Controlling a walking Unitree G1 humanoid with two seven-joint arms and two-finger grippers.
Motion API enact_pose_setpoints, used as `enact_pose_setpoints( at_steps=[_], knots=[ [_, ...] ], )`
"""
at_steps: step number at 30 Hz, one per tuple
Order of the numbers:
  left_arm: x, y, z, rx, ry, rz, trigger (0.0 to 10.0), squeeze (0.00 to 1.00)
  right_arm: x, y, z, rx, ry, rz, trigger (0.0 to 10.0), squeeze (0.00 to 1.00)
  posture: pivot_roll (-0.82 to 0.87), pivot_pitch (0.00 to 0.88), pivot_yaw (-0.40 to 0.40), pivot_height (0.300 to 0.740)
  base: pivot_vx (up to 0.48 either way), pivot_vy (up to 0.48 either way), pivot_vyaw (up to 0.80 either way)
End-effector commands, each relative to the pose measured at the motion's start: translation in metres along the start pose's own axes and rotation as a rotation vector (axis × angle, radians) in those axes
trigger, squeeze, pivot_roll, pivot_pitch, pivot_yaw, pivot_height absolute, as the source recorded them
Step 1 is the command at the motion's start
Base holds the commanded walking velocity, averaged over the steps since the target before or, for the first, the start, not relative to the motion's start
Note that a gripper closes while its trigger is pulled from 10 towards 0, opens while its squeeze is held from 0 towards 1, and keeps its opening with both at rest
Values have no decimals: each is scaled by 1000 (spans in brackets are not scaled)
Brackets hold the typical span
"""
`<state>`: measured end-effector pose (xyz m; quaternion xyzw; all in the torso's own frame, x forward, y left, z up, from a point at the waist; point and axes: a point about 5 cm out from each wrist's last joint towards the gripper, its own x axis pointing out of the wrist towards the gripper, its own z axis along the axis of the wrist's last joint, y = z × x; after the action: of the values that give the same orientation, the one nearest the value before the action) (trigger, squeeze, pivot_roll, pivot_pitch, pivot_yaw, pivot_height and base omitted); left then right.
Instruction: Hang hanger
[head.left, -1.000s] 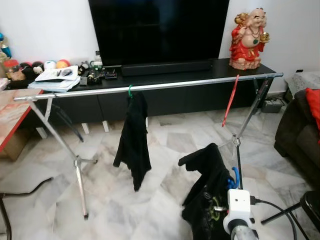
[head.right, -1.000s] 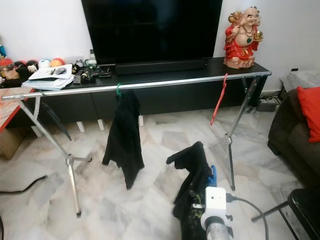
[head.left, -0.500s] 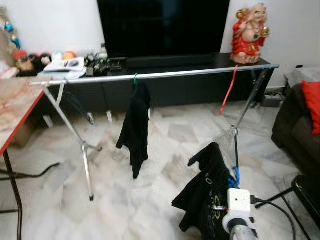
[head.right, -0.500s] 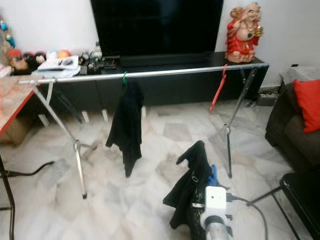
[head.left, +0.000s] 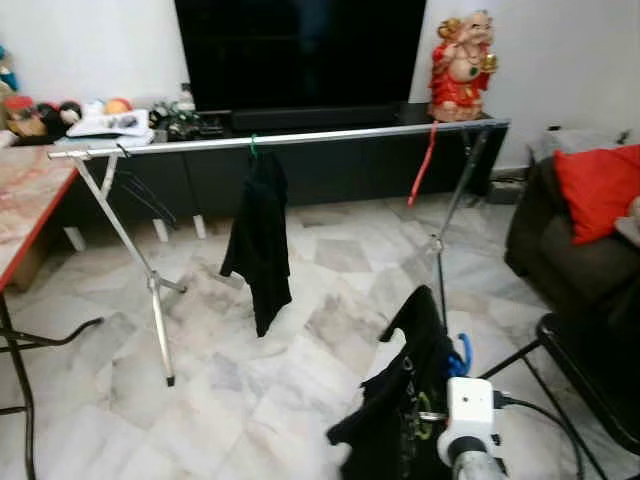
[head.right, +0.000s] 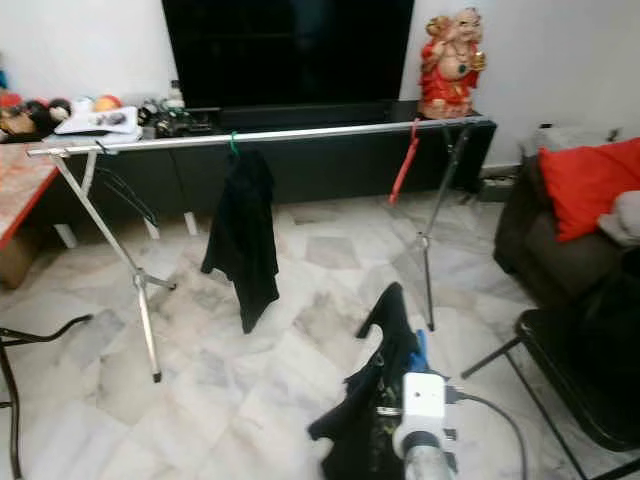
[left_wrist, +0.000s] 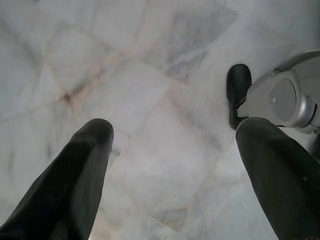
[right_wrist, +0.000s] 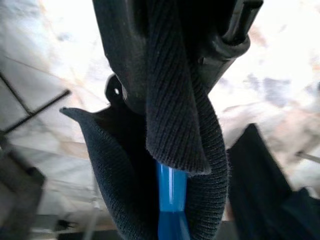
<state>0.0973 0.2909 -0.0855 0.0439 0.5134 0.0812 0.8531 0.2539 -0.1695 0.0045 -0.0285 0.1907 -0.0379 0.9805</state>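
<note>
Right wrist view: the right pincer (right_wrist: 175, 60) is closed on a blue hanger (right_wrist: 171, 200) draped with a black garment (head.left: 405, 400), low before the rail (head.left: 280, 138). The left pincer (left_wrist: 172, 145) hangs wide open above the marble floor (left_wrist: 150, 75), holding nothing.

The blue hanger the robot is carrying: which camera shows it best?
The right wrist view: the blue hanger is close up, its neck emerging from the black garment. The left and right eye views show a small blue hook beside the garment. The left wrist view faces the floor.
</note>
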Motion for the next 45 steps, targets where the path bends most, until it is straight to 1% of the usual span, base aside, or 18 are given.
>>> enact_pose_setpoints(
  at_steps=[1, 8, 14, 18, 19, 26, 29, 30, 31, 33, 36, 38, 39, 40, 42, 43, 44, 45],
  knots=[
    [-1, -4, -10, -13, 29, -14, 10000, 0, 2, -2, 9, -20, -43, -3, 10000, 0, 79, 0, 13, 740, -266, 0, 0],
    [1, -11, -7, 7, 29, -23, 10000, 0, 2, 0, 7, -34, -40, 9, 10000, 0, 81, 0, 13, 740, -38, 0, 432],
    [5, -31, -4, 14, 21, -44, 10000, 0, 1, 1, 7, -38, -36, 20, 10000, 0, 81, 0, 11, 740, 0, 0, 800],
    [5, -35, -4, 15, 19, -48, 10000, 0, 2, 1, 7, -38, -35, 23, 10000, 0, 81, 0, 11, 740, 0, 0, 800],
    [7, -41, -2, 18, 15, -54, 10000, 0, 2, 1, 7, -38, -32, 30, 10000, 0, 80, 0, 11, 740, 0, 0, 800],
    [8, -46, 5, 68, -9, -70, 10000, 0, 4, 2, 5, -36, -10, 55, 10000, 0, 83, 0, 7, 740, 0, 0, 314],
    [10, -48, 20, 149, -60, -88, 10000, 0, 8, -1, 8, -64, 0, 75, 10000, 0, 85, 0, 5, 740, 0, 0, 0],
    [12, -48, 30, 180, -93, -92, 10000, 0, 12, -5, 7, -113, 35, 83, 10000, 0, 86, 0, 3, 740, 0, 0, 0],
    [12, -48, 30, 180, -93, -92, 10000, 0, 12, -5, 7, -113, 35, 83, 10000, 0, 86, 0, 3, 740, 0, 0, 0],
    [13, -48, 45, 234, -143, -99, 10000, 0, 16, -11, 7, -162, 74, 104, 10000, 0, 86, 0, 4, 740, 0, 0, 0],
    [14, -51, 79, 343, -262, -122, 10000, 0, 21, -16, 10, -366, 90, 193, 10000, 0, 79, 0, 7, 740, 0, 0, 0],
    [14, -51, 79, 343, -262, -122, 10000, 0, 21, -16, 10, -366, 90, 193, 10000, 0, 79, 0, 7, 740, 0, 0, 0],
    [11, -54, 110, 436, -384, -142, 10000, 0, 24, -17, 16, -460, 86, 291, 10000, 0, 79, 0, 17, 740, 0, 0, 0],
    [11, -54, 110, 436, -384, -142, 10000, 0, 24, -17, 16, -460, 86, 291, 10000, 0, 79, 0, 17, 740, 0, 0, 0],
    [5, -60, 140, 521, -506, -167, 10000, 0, 27, -19, 22, -551, 90, 376, 10000, 0, 82, 0, 19, 740, 0, 0, 0],
    [2, -62, 150, 551, -543, -176, 10000, 0, 28, -20, 25, -583, 90, 402, 10000, 0, 82, 0, 19, 740, 0, 0, 0],
    [2, -62, 150, 551, -543, -176, 10000, 0, 28, -20, 25, -583, 90, 402, 10000, 0, 82, 0, 19, 740, 0, 0, 0],
    [-1, -67, 160, 601, -579, -196, 10000, 0, 29, -18, 28, -614, 81, 463, 10000, 0, 84, 0, 21, 740, 0, 0, 0]
  ],
)
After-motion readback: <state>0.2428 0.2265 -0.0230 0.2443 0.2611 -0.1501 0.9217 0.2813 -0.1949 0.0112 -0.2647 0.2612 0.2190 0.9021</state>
